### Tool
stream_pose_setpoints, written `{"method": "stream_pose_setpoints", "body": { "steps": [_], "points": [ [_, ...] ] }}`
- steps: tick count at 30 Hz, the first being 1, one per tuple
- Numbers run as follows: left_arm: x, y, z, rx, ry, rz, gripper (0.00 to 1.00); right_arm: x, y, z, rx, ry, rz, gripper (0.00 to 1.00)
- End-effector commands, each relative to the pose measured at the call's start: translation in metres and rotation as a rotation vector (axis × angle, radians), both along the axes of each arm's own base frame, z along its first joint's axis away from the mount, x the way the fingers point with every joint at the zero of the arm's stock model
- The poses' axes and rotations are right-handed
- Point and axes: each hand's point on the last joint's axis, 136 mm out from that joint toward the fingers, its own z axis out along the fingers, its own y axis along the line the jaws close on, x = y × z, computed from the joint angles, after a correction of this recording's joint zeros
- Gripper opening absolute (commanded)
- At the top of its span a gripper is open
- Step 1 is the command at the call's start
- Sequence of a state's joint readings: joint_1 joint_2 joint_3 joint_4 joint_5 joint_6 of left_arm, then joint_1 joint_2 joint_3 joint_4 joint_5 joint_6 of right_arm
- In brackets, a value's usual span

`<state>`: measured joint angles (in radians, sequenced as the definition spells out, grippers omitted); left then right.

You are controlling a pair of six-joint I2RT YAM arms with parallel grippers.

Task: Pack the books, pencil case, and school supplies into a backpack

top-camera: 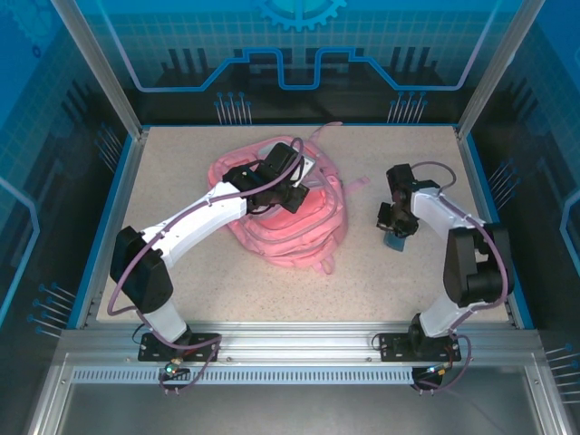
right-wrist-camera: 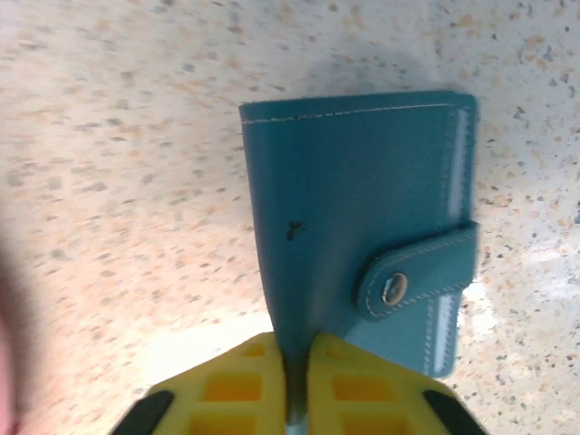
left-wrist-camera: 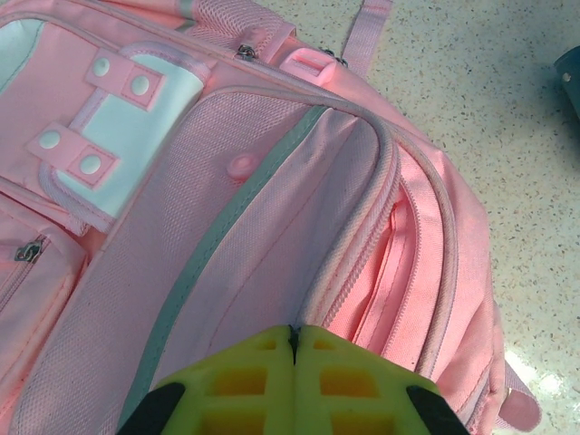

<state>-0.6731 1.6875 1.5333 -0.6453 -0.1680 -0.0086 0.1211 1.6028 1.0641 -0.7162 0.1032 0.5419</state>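
The pink backpack (top-camera: 299,227) lies flat in the middle of the table, front pockets up. My left gripper (top-camera: 294,195) is over its top. In the left wrist view that gripper (left-wrist-camera: 293,333) is shut, pinching the zipper edge of the backpack's (left-wrist-camera: 272,227) main flap. At the right, my right gripper (top-camera: 396,234) is closing on a teal flat pencil case (top-camera: 395,243). In the right wrist view the gripper (right-wrist-camera: 294,349) is closing on the near edge of the case (right-wrist-camera: 362,208), whose snap tab is fastened. The case is just above the table. The books are out of view.
Pink straps (top-camera: 358,186) trail from the backpack toward the right arm, and another loop (top-camera: 326,265) lies at its near side. The speckled table (top-camera: 181,172) is bordered by blue rails (top-camera: 118,208) left and right.
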Motion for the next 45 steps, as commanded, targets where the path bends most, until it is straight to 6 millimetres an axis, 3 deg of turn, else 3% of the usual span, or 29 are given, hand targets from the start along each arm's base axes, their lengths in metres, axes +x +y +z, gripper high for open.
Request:
{"method": "stream_pose_setpoints", "body": {
  "steps": [1, 12, 18, 24, 27, 29, 34, 39, 45],
  "points": [
    [0.005, -0.008, 0.03, -0.094, -0.053, 0.017, 0.0, 0.001, 0.018, 0.024, 0.133, -0.08, 0.03, 0.05],
    [0.021, 0.0, 0.045, -0.205, -0.034, 0.094, 0.0, -0.007, 0.115, 0.153, 0.837, -0.473, 0.255, 0.04],
    [0.031, -0.009, 0.062, -0.274, -0.053, 0.102, 0.0, -0.006, 0.153, 0.182, 1.051, -0.524, 0.24, 0.04],
    [0.042, -0.018, 0.069, -0.305, -0.067, 0.106, 0.0, 0.0, 0.189, 0.193, 1.139, -0.524, 0.231, 0.04],
    [0.043, -0.019, 0.063, -0.286, -0.047, 0.104, 0.0, 0.003, 0.189, 0.181, 1.085, -0.52, 0.185, 0.03],
    [0.04, -0.015, 0.052, -0.244, -0.031, 0.096, 0.0, 0.001, 0.178, 0.17, 1.013, -0.505, 0.145, 0.03],
    [0.009, -0.009, 0.009, -0.118, 0.061, -0.038, 0.36, -0.011, 0.142, 0.158, 0.779, -0.51, 0.094, 0.03],
    [-0.026, -0.014, -0.032, 0.012, 0.145, -0.201, 0.58, -0.019, 0.119, 0.146, 0.663, -0.479, 0.044, 0.03],
    [-0.03, -0.013, -0.069, 0.173, 0.188, -0.243, 0.65, -0.02, 0.114, 0.145, 0.653, -0.473, 0.023, 0.03]
  ]
}}
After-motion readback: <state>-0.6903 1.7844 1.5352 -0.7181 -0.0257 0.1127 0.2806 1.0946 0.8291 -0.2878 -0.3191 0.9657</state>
